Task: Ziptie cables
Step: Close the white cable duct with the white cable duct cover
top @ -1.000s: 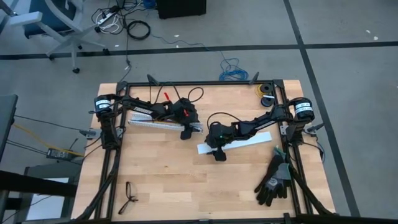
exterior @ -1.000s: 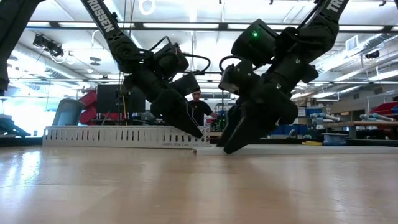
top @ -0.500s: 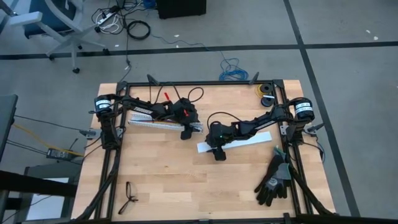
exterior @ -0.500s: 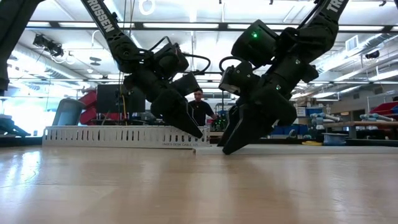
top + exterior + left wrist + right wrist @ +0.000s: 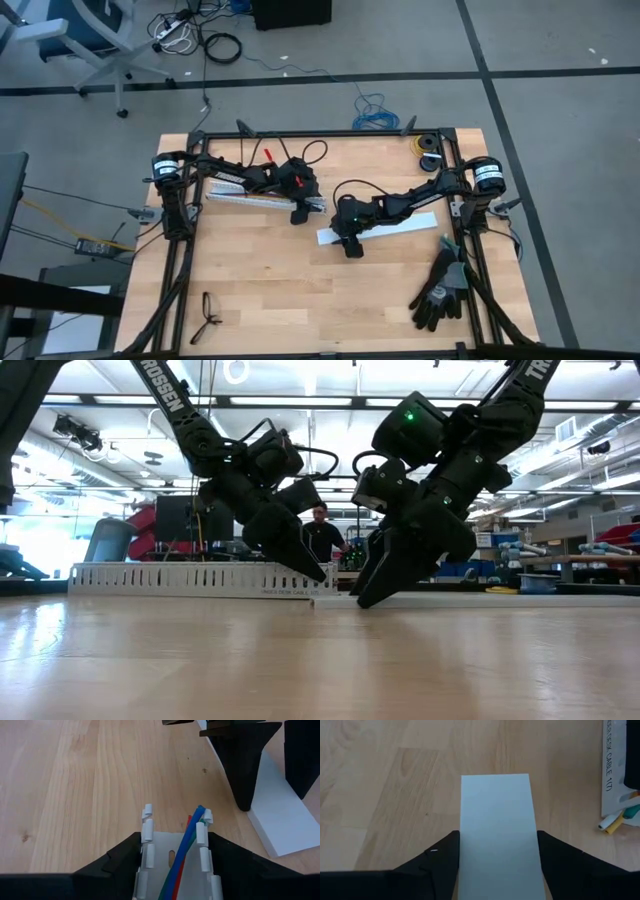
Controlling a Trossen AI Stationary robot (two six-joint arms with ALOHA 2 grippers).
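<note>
Our left pincer (image 5: 172,845) sits spread around the end of the slotted duct (image 5: 175,865) just left of the bench's (image 5: 260,280) middle, where the cables (image 5: 186,845) lie inside. Our right pincer (image 5: 495,840) straddles the flat white cover (image 5: 496,820) mid-bench, fingers apart. We see no ziptie. Closing too hard could kink the duct fingers or spill the cables.

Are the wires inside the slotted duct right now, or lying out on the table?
Inside. The left wrist view shows blue, red and green wires running along the white slotted duct channel, between its two rows of fingers.
</note>
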